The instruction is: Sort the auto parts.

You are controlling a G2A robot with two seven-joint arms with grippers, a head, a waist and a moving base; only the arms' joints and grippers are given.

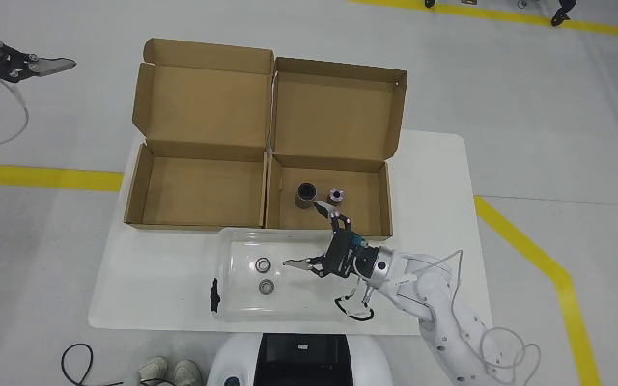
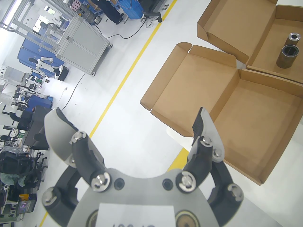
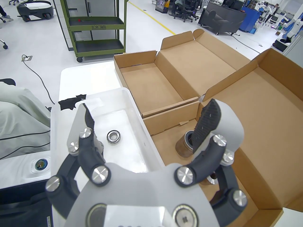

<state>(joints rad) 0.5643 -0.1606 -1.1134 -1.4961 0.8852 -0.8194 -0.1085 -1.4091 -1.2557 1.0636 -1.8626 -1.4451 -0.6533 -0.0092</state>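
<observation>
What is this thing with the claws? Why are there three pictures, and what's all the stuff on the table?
It is a robot with two arms, each ending in a two-fingered hand. One picture looks down from above; the other two come from cameras on the wrists. On the white table stand two open cardboard boxes, a left box and a right box, and a clear tub. The right box holds a dark metal tube and a smaller round part. Two metal rings lie in the tub. The right hand is open over the edge between tub and right box; the left hand is open, out beside the table. Both hold nothing.
</observation>
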